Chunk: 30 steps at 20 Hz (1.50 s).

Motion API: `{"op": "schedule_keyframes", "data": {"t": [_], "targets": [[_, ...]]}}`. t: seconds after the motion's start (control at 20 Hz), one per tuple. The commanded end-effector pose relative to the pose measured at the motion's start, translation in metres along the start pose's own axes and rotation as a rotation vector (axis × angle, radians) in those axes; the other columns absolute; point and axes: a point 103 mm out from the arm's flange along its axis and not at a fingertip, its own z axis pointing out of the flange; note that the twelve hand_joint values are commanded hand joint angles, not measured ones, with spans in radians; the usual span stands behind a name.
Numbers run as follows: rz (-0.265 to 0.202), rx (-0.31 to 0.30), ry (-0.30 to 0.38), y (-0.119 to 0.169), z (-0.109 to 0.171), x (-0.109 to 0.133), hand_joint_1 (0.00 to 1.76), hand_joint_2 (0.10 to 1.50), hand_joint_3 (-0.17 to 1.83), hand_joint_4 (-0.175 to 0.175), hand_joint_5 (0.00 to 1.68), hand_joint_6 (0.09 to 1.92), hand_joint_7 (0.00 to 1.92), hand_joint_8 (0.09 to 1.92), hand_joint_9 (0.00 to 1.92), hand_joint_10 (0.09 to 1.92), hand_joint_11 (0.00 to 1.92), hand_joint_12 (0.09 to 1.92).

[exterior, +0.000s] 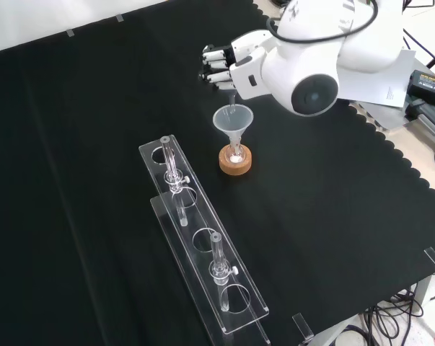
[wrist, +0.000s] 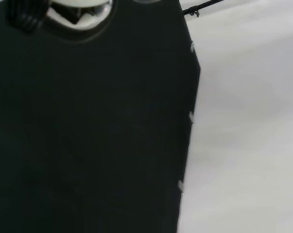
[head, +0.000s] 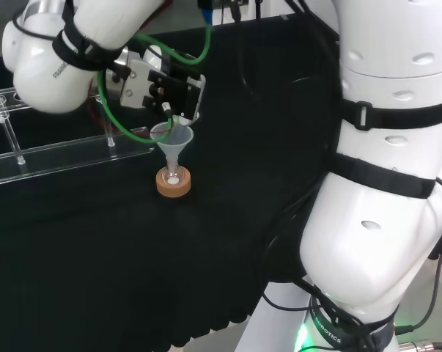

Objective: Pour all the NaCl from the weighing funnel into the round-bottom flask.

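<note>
A small round-bottom flask (head: 174,176) (exterior: 235,153) stands on a cork ring (head: 174,185) (exterior: 235,163) near the middle of the cloth. A clear funnel (head: 173,138) (exterior: 233,120) sits in its neck. A little white powder shows at the flask's bottom. The hand (head: 164,86) (exterior: 221,67) hovers just above the funnel, its fingers curled round a thin clear weighing funnel (head: 168,111) (exterior: 232,99). That piece is tilted, and its tip points down into the funnel's mouth. A blurred white part of the hand (wrist: 78,9) shows in the wrist view.
A clear plastic rack (exterior: 203,245) (head: 52,155) with two upright glass pieces stands near the flask, at the left in the head view. The arm's white links (head: 382,176) rise at the head view's right. The cloth's edge (wrist: 187,116) shows in the wrist view.
</note>
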Motion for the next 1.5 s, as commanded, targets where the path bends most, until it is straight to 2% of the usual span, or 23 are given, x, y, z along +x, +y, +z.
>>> {"op": "schedule_keyframes", "data": {"t": [0.05, 0.25, 0.45, 0.8, 1.0, 1.25, 1.5], "targets": [[-0.04, 0.019, 0.205, 0.002, 0.015, -0.011, 1.11, 0.71, 0.57, 0.175, 1.25, 0.67, 0.57, 0.63, 0.91, 0.3, 0.76, 1.08], [-0.065, 0.024, 0.289, 0.006, 0.02, -0.018, 1.11, 0.71, 0.57, 0.175, 1.25, 0.67, 0.57, 0.63, 0.91, 0.3, 0.76, 1.08], [-0.091, 0.039, 0.425, 0.011, 0.031, -0.027, 1.11, 0.71, 0.57, 0.175, 1.25, 0.67, 0.57, 0.63, 0.91, 0.3, 0.76, 1.08], [-0.111, 0.015, 0.608, 0.018, 0.052, -0.034, 1.11, 0.71, 0.57, 0.175, 1.25, 0.67, 0.57, 0.63, 0.91, 0.3, 0.76, 1.08], [-0.129, 0.01, 0.74, 0.022, 0.064, -0.034, 1.11, 0.71, 0.57, 0.175, 1.25, 0.67, 0.57, 0.63, 0.91, 0.3, 0.77, 1.08], [-0.123, -0.002, 0.887, 0.027, 0.077, -0.039, 1.11, 0.71, 0.57, 0.175, 1.25, 0.67, 0.57, 0.64, 0.91, 0.31, 0.77, 1.08], [-0.119, -0.019, 0.985, 0.031, 0.089, -0.042, 1.11, 0.71, 0.57, 0.175, 1.25, 0.67, 0.57, 0.64, 0.91, 0.31, 0.77, 1.08]]}}
